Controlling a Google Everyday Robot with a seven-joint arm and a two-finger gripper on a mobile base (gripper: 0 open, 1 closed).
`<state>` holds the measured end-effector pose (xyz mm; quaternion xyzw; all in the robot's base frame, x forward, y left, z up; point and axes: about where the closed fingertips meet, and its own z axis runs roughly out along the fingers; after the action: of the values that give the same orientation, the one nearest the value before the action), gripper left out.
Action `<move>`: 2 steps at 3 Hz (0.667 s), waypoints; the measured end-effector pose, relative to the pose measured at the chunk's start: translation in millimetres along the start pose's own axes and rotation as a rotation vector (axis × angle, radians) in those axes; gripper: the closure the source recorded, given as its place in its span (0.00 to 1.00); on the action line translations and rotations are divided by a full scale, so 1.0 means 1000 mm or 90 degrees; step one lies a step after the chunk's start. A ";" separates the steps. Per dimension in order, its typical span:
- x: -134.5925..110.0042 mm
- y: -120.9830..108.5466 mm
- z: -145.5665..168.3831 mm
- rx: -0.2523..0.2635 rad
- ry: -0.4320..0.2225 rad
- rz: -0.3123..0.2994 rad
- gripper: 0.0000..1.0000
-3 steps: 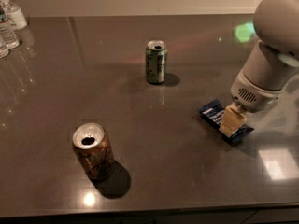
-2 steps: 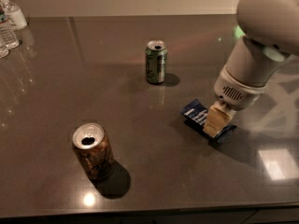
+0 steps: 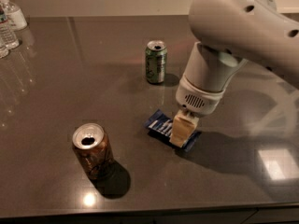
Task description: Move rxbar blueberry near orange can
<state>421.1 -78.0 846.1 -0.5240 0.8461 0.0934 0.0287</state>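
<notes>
Navy wrapper, pale lettering: that's your rxbar blueberry (image 3: pixel 160 123), low at the dark table (image 3: pixel 70 78) near its middle. The gripper (image 3: pixel 181 133) is planted on the bar's right-hand end, fingers pinched together on it. The orange can (image 3: pixel 92 150) stands upright toward the front left, apart from the bar, with bare tabletop between them. Now, the risks. You hold only one end, so the free end may sag to the surface, and if it drags, I'd judge the bar can twist out of the pinch. Bigger worry: that can looks tall and light, and the arm's bulk rides in right behind the bar. Run in too close and the leading corner nudges the can over, or shoves it toward the front edge. Stop short and set the bar down just beside it. The green can (image 3: pixel 156 62) sits behind, well apart from that path, so it's no trouble unless you swing wide.
</notes>
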 end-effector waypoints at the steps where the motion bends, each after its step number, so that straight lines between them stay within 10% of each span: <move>1: -0.020 0.016 0.009 -0.022 -0.003 -0.034 1.00; 2: -0.034 0.036 0.015 -0.044 -0.007 -0.057 1.00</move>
<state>403.3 -29.9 840.6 -0.5617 0.8177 0.1245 0.0195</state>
